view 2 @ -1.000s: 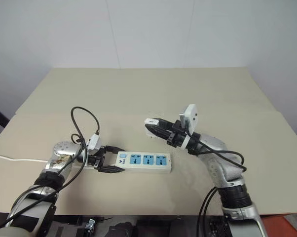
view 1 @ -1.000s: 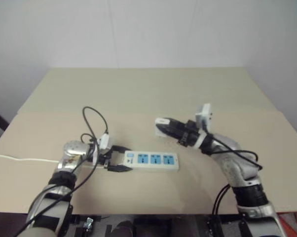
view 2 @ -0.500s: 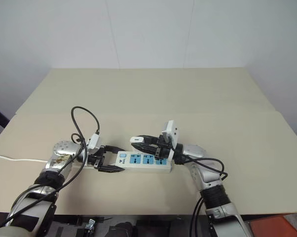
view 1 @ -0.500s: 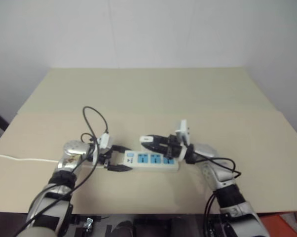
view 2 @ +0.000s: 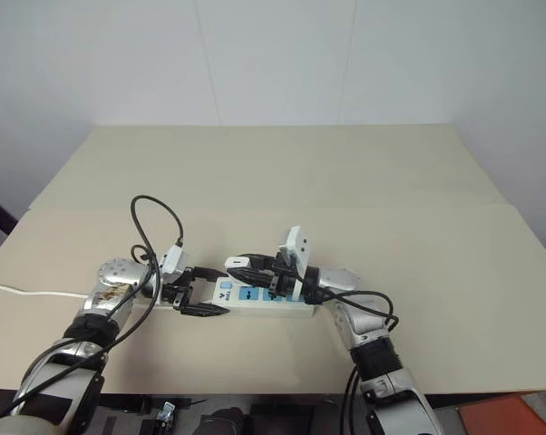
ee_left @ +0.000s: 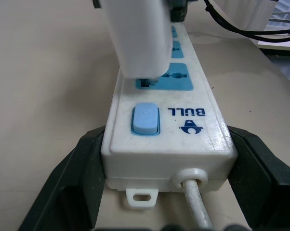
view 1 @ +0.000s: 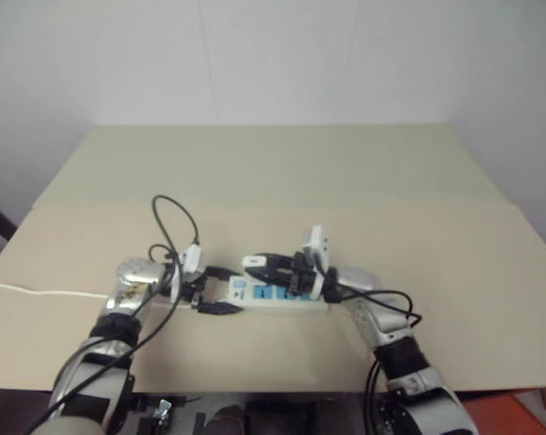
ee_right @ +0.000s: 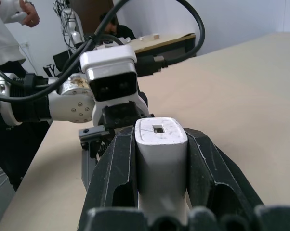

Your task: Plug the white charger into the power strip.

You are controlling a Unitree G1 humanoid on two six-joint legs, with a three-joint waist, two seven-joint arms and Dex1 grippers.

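The power strip (view 1: 279, 295) lies flat near the table's front edge, a long white bar with blue sockets. My left gripper (view 1: 215, 290) is shut on its switch end, one black finger (ee_left: 82, 168) pressed against each long side. My right gripper (view 1: 260, 265) reaches in from the right, shut on the white charger (ee_right: 160, 144). The white charger (ee_left: 135, 38) stands upright over the first blue socket (ee_left: 176, 82) beside the blue switch (ee_left: 145, 119). Its lower end is still just above that socket, and its prongs are hidden.
A thin white cord (view 1: 37, 293) runs from the strip off the tan table's (view 1: 273, 172) left edge. A black cable (view 1: 171, 220) loops above my left wrist. Part of a person (ee_right: 10, 21) stands beyond the table in the right wrist view.
My right gripper has carried the white charger left and down, from above the table behind the strip to just above the socket beside the switch. The left gripper and the strip have stayed put.
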